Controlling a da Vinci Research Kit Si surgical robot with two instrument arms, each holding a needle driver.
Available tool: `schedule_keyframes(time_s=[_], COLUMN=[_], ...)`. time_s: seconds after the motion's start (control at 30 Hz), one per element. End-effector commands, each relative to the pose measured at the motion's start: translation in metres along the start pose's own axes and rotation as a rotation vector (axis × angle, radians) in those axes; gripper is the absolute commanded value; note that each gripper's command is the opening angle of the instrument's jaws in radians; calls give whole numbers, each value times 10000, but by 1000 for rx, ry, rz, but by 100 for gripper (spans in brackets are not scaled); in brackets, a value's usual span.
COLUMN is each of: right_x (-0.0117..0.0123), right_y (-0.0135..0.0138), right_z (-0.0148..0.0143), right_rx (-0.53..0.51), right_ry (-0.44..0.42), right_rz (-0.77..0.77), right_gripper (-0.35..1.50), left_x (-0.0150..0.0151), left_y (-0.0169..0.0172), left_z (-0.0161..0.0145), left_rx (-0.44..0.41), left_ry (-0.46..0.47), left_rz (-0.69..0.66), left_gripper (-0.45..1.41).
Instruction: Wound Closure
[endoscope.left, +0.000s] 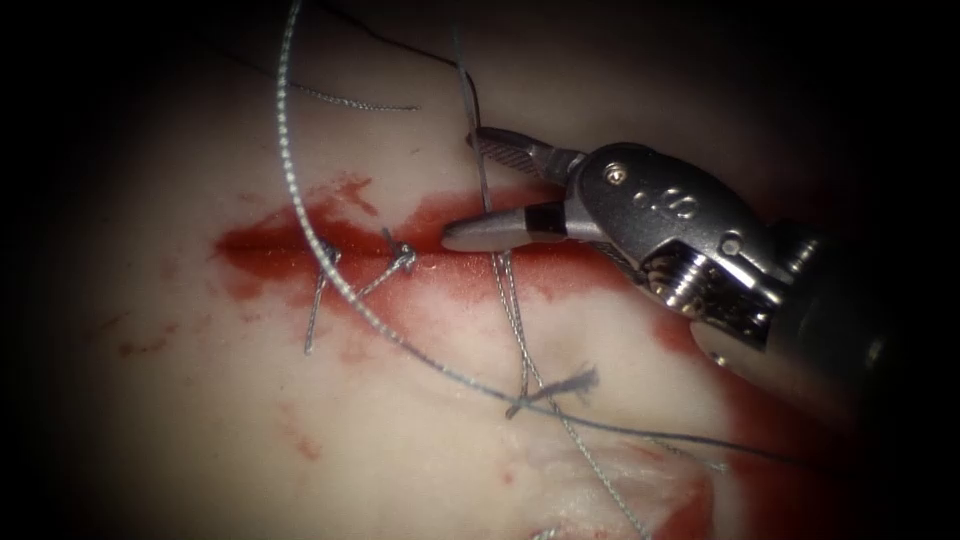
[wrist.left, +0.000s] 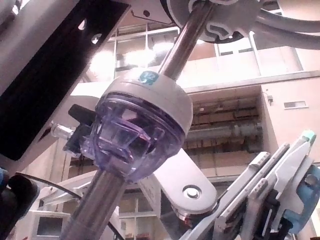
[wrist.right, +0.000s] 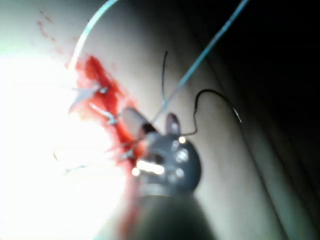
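At frame centre the right tool (endoscope.left: 480, 190) has its fingers wide open around limp, slippery thread (endoscope.left: 500, 270), gripping nothing; thread seems best pinched above tissue (endoscope.left: 200, 440)

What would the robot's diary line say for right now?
right claw: open, thread between jaws | needle: on tissue beside right claw | tied stitches on cut

pale pork tissue (endoscope.left: 200, 420): we see a horizontal cut (endoscope.left: 290, 245) wet with red fluid (endoscope.left: 470, 280) | two knotted stitches (endoscope.left: 400, 260) cross the cut at its left part | grey braided thread (endoscope.left: 300, 200) curves over it, strands running between the right tool's (endoscope.left: 480, 190) open jaws
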Motion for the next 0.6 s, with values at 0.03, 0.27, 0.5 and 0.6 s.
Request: schedule_keyframes(time_s=[0.03,0.27,0.5,0.6], right_x=[6,4,2,-2], right_y=[6,5,2,0], right_z=[13,31,48,52], right_rx=[4,23,7,6], right_ry=[4,-1,-3,-3], right_rz=[-5,-9,-15,-20], right_gripper=[79,83,94,96], left_x=[-13,-12,-12,-12], left_y=[7,7,7,7], left_z=[-9,-9,-9,-9], left_rx=[-7,-3,-2,-2], left_ry=[-9,-12,-12,-12], left_rz=[-8,-11,-10,-10], left_gripper=[-45,-45,-45,-45])
